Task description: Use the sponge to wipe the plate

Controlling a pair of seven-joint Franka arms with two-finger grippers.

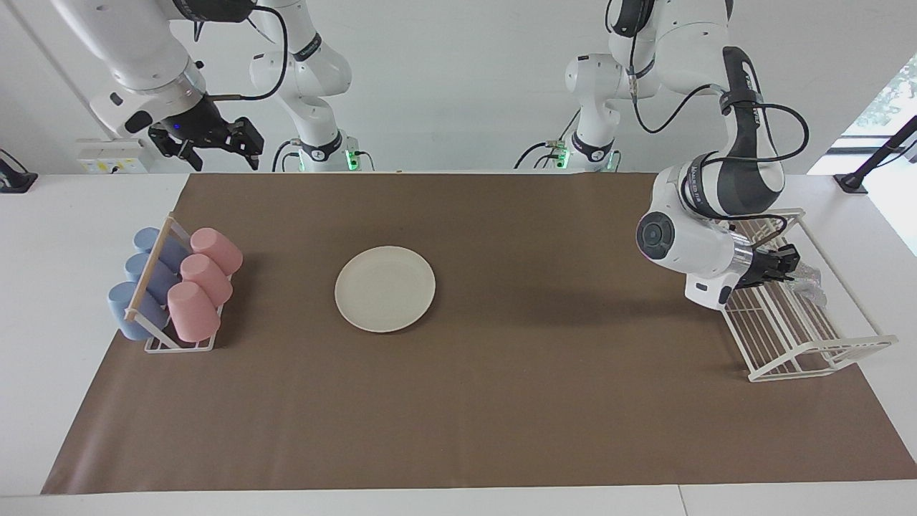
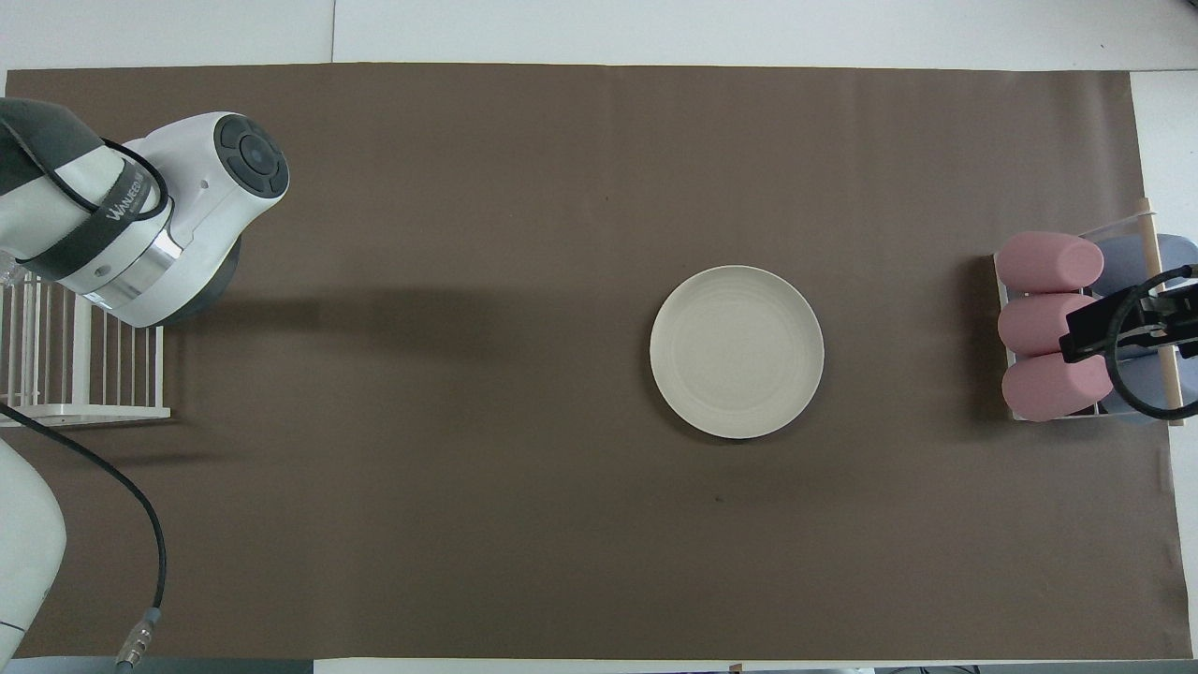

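Observation:
The cream-white plate (image 1: 385, 289) (image 2: 737, 351) lies flat on the brown mat, nothing on it. Toward the left arm's end of the table, my left gripper (image 1: 786, 262) hangs low over the white wire rack (image 1: 795, 337), shut on the silvery, translucent sponge (image 1: 807, 278), which sticks out past its tips. In the overhead view the left arm's own wrist (image 2: 159, 225) hides this gripper and nearly all of the sponge. My right gripper (image 1: 215, 147) (image 2: 1123, 328) is open and holds nothing, up in the air over the cup rack.
A small rack (image 1: 172, 287) (image 2: 1048, 328) with pink and blue cups on their sides stands toward the right arm's end. The wire rack (image 2: 56, 346) sits at the mat's edge toward the left arm's end. The brown mat (image 1: 501, 401) covers most of the table.

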